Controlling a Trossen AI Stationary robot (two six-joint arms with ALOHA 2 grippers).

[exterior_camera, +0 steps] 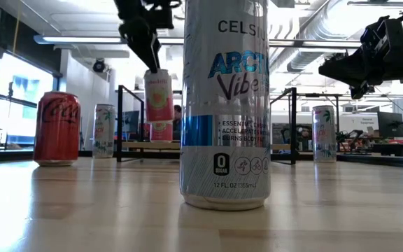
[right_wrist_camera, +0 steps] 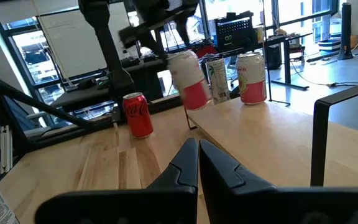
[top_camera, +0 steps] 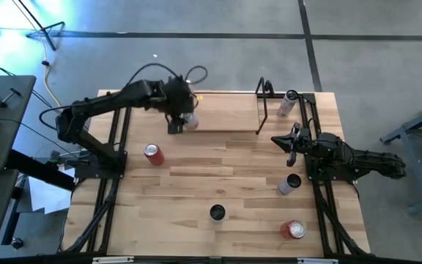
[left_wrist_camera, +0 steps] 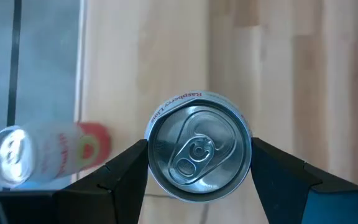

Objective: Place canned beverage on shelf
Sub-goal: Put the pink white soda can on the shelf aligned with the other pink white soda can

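From above, the left gripper (top_camera: pixel 184 117) covers most of the pink canned beverage (top_camera: pixel 190 121) it carries at the left end of the shelf (top_camera: pixel 226 117), so only a pale sliver of the can shows; the right gripper (top_camera: pixel 290 143) waits over the table's right side, beside the shelf's right black upright, and a red Coca-Cola can (top_camera: pixel 153 153), a dark can (top_camera: pixel 217 213), a silver can (top_camera: pixel 290 183) and another red can (top_camera: pixel 294 229) stand on the light-wood tabletop (top_camera: pixel 226 183), which sits on a grey concrete floor. At table height, a tall Celsius Arctic Vibe can (exterior_camera: pixel 224 105) fills the middle of the picture and hides part of the shelf; to its left the gripper's fingers (exterior_camera: pixel 140 42) pinch the pink can's top, holding it upright in the air above a second pink can (exterior_camera: pixel 161 131) on the shelf, with an office of windows and ceiling ducts behind. The left wrist view looks straight down on the silver lid and pull tab, the two dark fingers clamped on either side of the can, and a blurred pink can (left_wrist_camera: pixel 48 151) beside it. In the right wrist view that gripper's fingers (right_wrist_camera: pixel 185 165) meet, shut on nothing.
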